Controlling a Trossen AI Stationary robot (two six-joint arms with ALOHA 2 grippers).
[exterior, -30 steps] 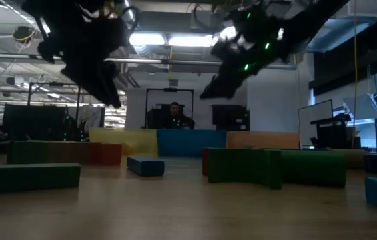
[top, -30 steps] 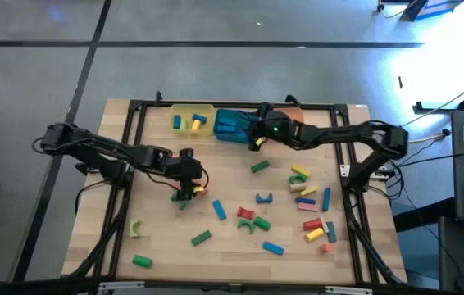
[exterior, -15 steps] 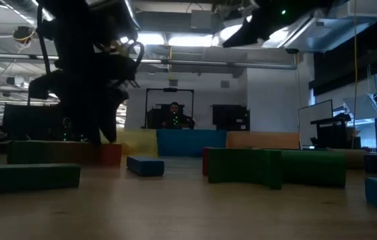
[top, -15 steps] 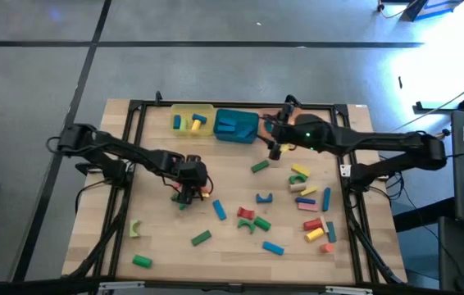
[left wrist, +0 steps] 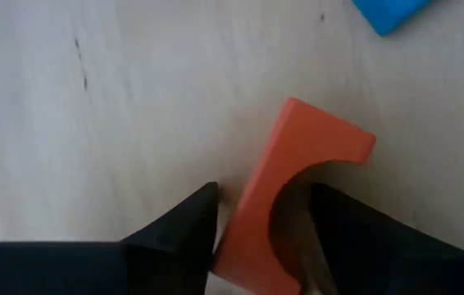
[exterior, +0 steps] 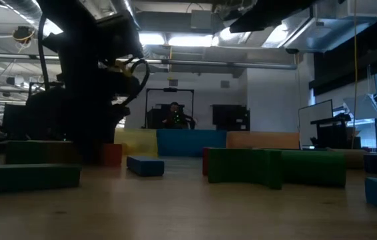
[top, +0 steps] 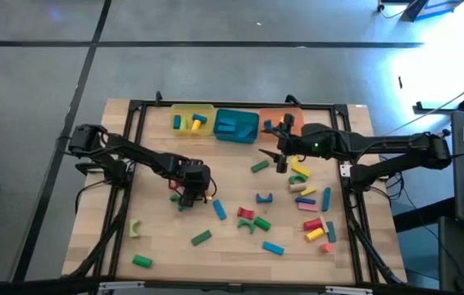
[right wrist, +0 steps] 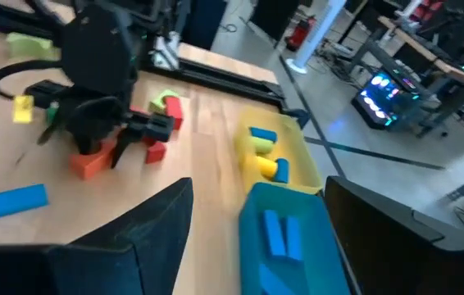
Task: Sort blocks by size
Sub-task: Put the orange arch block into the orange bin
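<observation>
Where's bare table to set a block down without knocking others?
The freest patch is the near-left wood between the lime arch and the green bar. Another lies mid-table between the left claw and the green block. It is crowded on the right, around the pink block, and at the trays.

The table (left wrist: 93,98) is made of pale wood with a matt, lightly grained surface. The orange arch block (left wrist: 297,192) looks painted, smooth and matt. The yellow tray (right wrist: 302,168) appears as smooth plastic.
</observation>
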